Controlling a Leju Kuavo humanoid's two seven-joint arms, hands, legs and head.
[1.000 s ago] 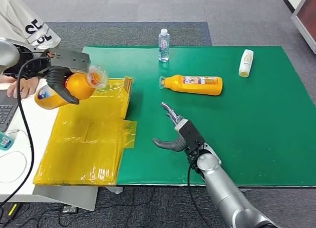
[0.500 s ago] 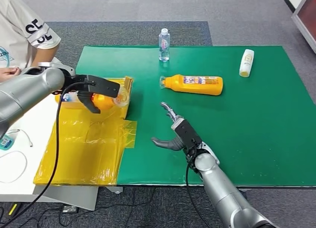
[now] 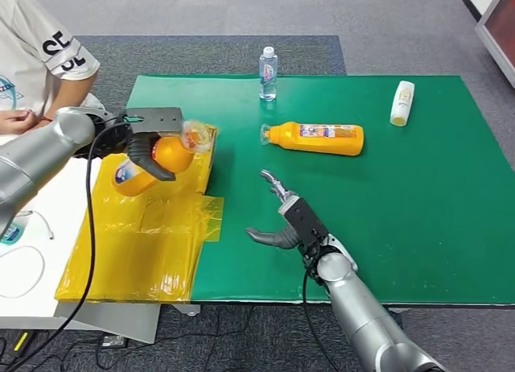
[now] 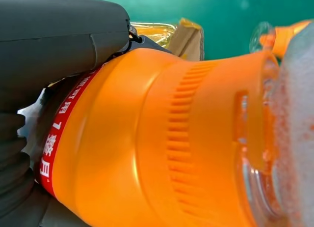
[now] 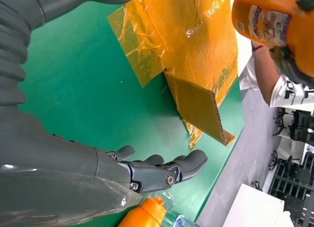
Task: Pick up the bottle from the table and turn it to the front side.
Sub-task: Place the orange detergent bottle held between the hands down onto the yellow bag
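In the left hand (image 3: 142, 142), fingers gripping it, the bottle (image 3: 149, 163) has risen off the yellow sheet (image 3: 139, 235) again, label outward; right hand (image 3: 286, 219) waits, fingers spread.

Before me a green mat (image 3: 425, 219), yellow plastic sheeting (image 3: 139, 243) over flattened cardboard at its left side, a small clear water bottle (image 3: 267, 72) upright at the far edge, a white bottle (image 3: 401, 102) lying far right, a seated person's sleeve (image 3: 60, 54), possibly a laptop corner by them.
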